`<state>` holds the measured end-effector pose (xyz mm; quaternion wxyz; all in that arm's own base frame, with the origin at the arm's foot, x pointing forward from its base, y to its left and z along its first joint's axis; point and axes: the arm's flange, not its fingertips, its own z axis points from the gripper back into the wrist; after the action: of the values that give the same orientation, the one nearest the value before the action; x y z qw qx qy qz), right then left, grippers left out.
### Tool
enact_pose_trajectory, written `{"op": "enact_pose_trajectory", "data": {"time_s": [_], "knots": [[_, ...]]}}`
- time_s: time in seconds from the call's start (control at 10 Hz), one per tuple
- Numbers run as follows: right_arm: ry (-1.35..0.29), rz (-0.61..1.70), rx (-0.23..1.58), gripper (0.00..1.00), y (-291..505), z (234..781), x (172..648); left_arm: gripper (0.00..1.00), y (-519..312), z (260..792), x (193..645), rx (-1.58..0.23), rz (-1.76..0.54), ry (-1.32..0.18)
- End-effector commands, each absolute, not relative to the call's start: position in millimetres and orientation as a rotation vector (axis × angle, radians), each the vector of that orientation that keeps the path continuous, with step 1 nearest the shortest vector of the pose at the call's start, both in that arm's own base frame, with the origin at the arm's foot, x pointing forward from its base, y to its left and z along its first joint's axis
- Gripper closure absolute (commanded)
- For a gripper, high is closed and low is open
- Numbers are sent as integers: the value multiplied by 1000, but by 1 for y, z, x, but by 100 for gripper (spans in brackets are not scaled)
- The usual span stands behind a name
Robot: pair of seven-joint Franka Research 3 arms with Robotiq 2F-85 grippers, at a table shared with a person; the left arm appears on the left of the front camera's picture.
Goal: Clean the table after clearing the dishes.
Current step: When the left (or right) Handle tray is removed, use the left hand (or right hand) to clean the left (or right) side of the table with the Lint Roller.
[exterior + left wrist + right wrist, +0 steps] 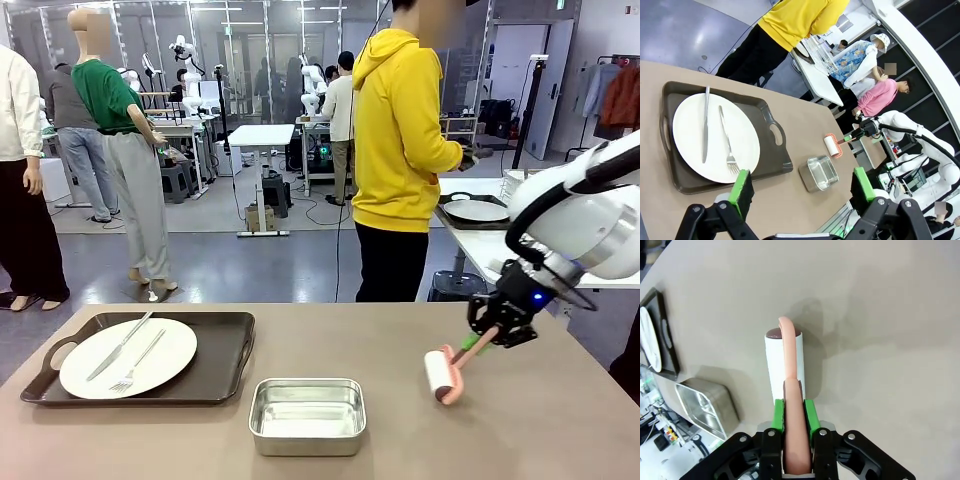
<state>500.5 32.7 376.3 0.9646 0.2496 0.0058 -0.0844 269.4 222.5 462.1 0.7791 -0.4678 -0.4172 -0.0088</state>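
1. One plate (175,345) with cutlery (120,345) lies on its tray (225,345) at our tabletop's (400,340) left end
2. Our right tool (794,415) pinches a lint roller's (440,375) handle, roll on the tabletop
3. Our left tool (802,186) stands spread

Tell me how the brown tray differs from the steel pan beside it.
The tray is dark brown and matte; the pan is shiny bare steel. The tray is wider and shallower with cut-out handles; the pan is smaller, with taller walls and no handles. The tray carries a white plate with a knife and fork; the pan is empty. Both are rounded rectangles lying flat on the table.
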Motion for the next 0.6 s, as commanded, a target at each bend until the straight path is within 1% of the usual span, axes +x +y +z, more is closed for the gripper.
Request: {"op": "enact_pose_trajectory", "data": {"time_s": [0.0,0.5], "knots": [[75,-162,309,80,-8,364,486,0,225,465,270,-1016,-25,-910],[102,-262,32,80,-46,391,478,0,225,465,270,-1016,-25,-910]]}}
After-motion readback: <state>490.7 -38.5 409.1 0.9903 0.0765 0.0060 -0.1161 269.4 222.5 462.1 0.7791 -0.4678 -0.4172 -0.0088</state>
